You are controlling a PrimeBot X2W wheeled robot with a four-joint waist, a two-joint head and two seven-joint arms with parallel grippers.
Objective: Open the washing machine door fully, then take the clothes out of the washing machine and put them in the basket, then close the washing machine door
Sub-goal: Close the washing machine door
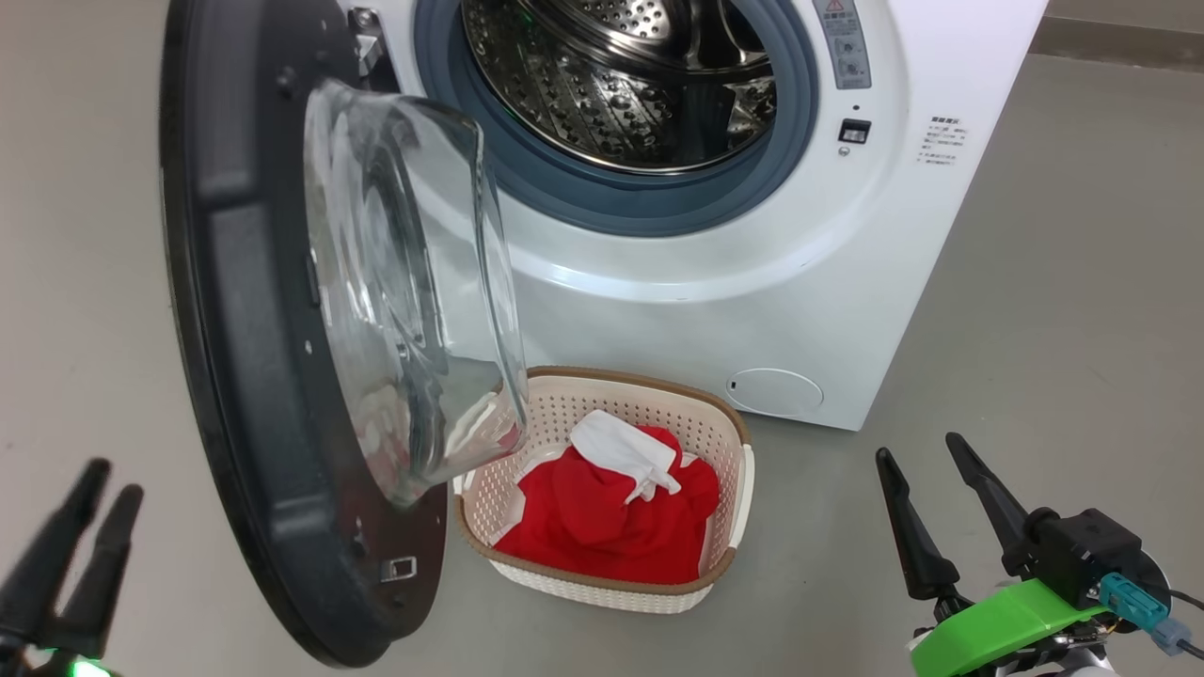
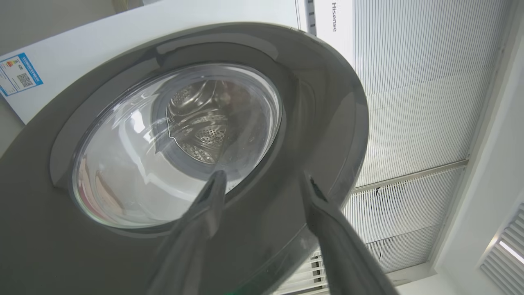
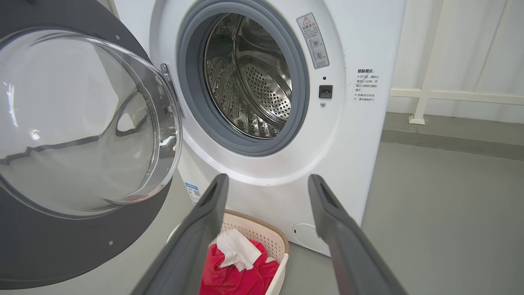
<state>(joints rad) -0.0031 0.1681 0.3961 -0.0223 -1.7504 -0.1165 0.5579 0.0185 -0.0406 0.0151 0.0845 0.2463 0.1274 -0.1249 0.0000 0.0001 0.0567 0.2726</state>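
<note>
The washing machine door (image 1: 235,376) stands swung out left of the drum (image 1: 621,85). Its outer black face is turned toward the left tool (image 1: 113,478), which waits near that face with its fingers apart and empty. I judge this the nearer arm to push the door rightward shut. The right tool (image 1: 919,448), also spread and empty, is well off to the right, and the clothes (image 1: 602,517) lie in the basket (image 1: 724,423) on the floor.
</note>
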